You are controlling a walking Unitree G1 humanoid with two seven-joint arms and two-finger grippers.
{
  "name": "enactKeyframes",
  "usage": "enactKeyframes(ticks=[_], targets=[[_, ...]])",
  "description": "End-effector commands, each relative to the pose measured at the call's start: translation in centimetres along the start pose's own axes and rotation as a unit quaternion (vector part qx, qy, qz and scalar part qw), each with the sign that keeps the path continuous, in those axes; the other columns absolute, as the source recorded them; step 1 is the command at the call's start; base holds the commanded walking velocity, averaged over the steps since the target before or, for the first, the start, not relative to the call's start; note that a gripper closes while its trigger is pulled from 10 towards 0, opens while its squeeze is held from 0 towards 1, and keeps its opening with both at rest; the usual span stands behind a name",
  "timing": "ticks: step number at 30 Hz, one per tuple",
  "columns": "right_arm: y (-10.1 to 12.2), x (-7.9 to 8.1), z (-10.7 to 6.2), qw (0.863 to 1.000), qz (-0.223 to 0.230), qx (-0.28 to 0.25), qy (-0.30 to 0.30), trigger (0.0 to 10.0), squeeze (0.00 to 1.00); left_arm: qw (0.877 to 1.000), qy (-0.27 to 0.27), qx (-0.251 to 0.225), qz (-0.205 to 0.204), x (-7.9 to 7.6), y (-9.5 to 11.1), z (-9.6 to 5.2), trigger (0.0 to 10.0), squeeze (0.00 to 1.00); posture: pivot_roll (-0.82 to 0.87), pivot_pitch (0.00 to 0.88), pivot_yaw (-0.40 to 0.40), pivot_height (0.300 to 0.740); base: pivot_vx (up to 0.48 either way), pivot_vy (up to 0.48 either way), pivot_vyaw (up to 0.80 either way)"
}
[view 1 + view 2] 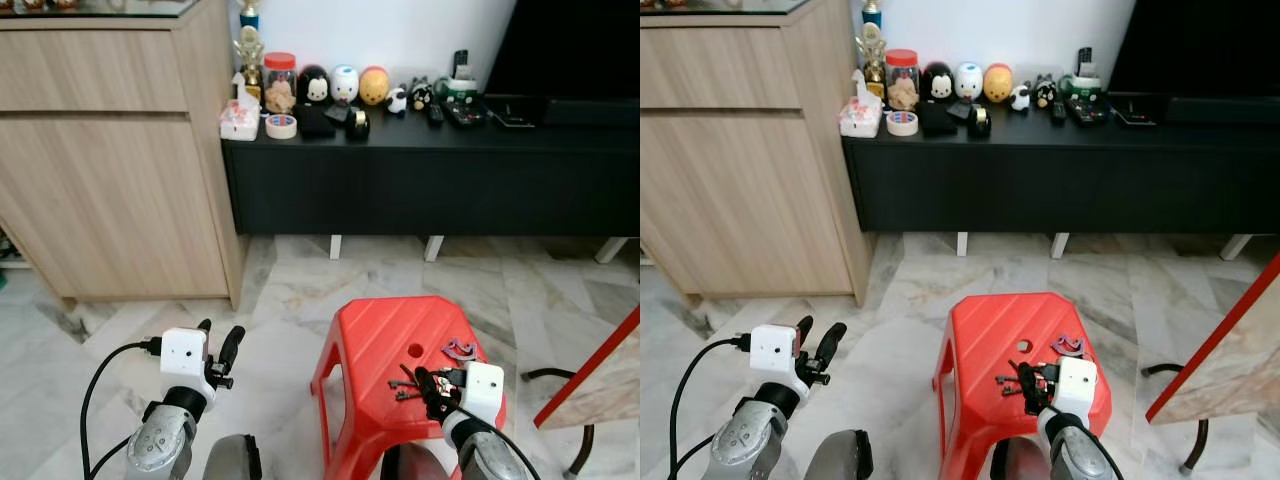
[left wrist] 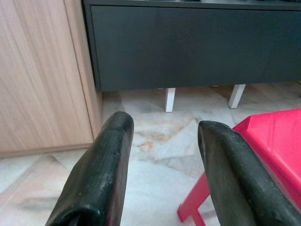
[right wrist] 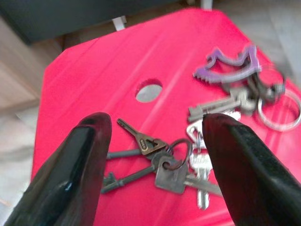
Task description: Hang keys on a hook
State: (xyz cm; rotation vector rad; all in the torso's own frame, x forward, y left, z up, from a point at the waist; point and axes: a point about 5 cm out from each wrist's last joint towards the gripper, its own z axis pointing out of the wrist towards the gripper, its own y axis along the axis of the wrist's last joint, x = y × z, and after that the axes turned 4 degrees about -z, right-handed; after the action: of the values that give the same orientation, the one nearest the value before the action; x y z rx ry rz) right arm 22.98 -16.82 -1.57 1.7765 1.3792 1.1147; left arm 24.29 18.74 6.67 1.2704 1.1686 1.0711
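Right end effector [image 3: 155,155] spread wide over keys [image 3: 164,162] on red stool [image 1: 375,345]; flat keys prob. pushed aside, grasp missed. Left end effector [image 1: 222,352] idle, open.

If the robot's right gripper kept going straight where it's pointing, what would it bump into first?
Most likely the bunch of keys on the red stool. The right gripper is open, its fingers either side of the key ring. Depth is hard to judge, but nothing sits between.

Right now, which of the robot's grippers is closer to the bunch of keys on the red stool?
Right. The right gripper hovers open directly over the keys on the red stool; the left gripper is off beside the stool, over the floor.
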Motion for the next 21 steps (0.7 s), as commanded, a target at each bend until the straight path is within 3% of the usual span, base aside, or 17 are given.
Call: enactKeyframes(ticks=[1,2,3,8,9,21], targets=[[0.2,-0.5,-0.1,0.999,0.032,-0.002,-0.008,10.0,0.00,1.000,-0.002,-0.001,0.005,0.1,0.1,0.1,10.0,0.00,0.08,0.000,-0.065,0.586,0.000,0.000,0.00],[0.2,-0.5,-0.1,0.999,0.032,-0.002,-0.008,10.0,0.00,1.000,-0.002,-0.001,0.005,0.1,0.1,0.1,10.0,0.00,0.08,0.000,-0.065,0.586,0.000,0.000,0.00],[0.4,-0.6,0.0,0.999,0.042,-0.005,-0.010,10.0,1.00,1.000,-0.002,-0.001,0.005,0.1,0.2,0.1,10.0,0.00,0.08,0.000,-0.065,0.586,0.000,0.000,0.00],[0.7,-0.7,0.3,0.999,0.045,-0.004,-0.008,10.0,0.99,1.000,0.000,-0.001,0.007,0.2,0.1,0.1,10.0,0.00,0.08,0.000,-0.066,0.586,0.000,0.000,0.00],[0.6,-0.7,0.3,0.999,0.049,-0.001,-0.007,10.0,0.00,1.000,0.000,-0.001,0.007,0.2,0.2,0.1,10.0,0.00,0.09,0.000,-0.066,0.586,0.000,0.000,0.00],[-0.5,-1.0,0.4,0.994,0.105,0.025,-0.019,10.0,0.00,1.000,-0.003,0.000,0.011,0.2,0.2,0.1,10.0,0.00,0.09,0.000,-0.066,0.586,0.000,0.000,0.00]])
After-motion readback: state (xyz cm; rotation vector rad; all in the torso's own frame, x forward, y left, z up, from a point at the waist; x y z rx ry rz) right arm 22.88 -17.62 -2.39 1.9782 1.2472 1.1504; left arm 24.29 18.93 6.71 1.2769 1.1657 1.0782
